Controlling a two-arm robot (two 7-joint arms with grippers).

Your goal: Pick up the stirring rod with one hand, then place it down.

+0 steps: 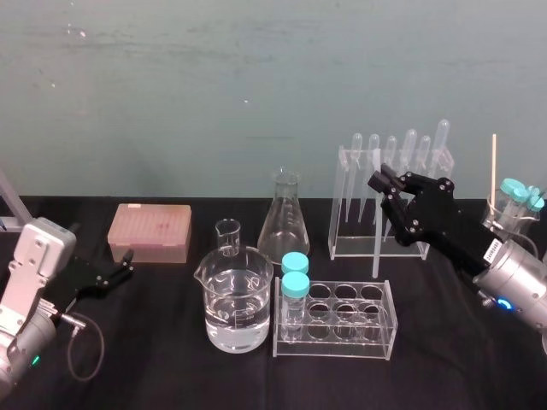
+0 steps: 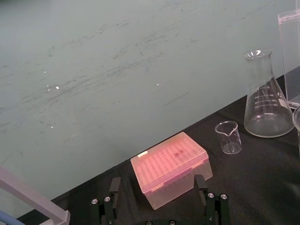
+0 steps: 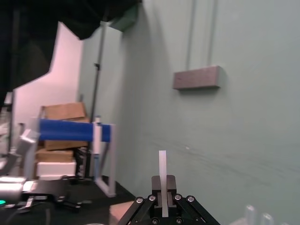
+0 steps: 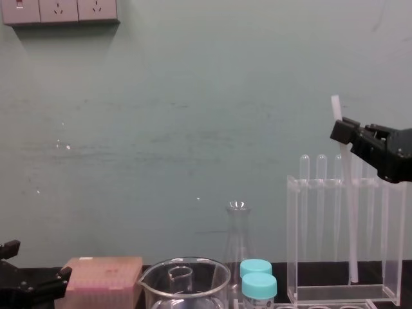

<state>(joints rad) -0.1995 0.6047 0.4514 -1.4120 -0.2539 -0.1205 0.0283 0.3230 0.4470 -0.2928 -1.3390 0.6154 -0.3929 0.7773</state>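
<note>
A table under black cloth (image 1: 171, 359) is set against a teal wall (image 1: 256, 85). Laid out on it are a pink tip box (image 1: 149, 232), a small beaker (image 1: 227, 237), a large beaker (image 1: 237, 299) holding clear liquid, a conical flask (image 1: 285, 220) and a tube rack (image 1: 342, 320) with two blue-capped tubes (image 1: 295, 265) at its left end. At 1 o'clock from that rack a clear pipette rack (image 1: 391, 205) is placed. At 3 o'clock, by the table's edge, a wooden stick (image 1: 493, 166) stands in a glass vessel with more capped tubes.

Wall sockets (image 4: 59, 9) are seen at 11 o'clock in the chest view. Cardboard boxes (image 3: 63, 112) and a blue-barred frame (image 3: 75, 131) are shown beyond the table in the right wrist view.

The right gripper (image 1: 383, 183) is held up in front of the pipette rack, and its jaws are closed tight on the stirring rod (image 4: 351, 225) near the rod's upper end. The rod is held nearly upright, its top leaning slightly toward 11 o'clock, with a short length standing above the jaws. In the chest view its lower end is seen above the rack's base.

The left gripper (image 1: 126, 266) is parked at 8 o'clock, low over the cloth. Its fingers are spread wide and hold nothing, and the tip box lies just ahead.
</note>
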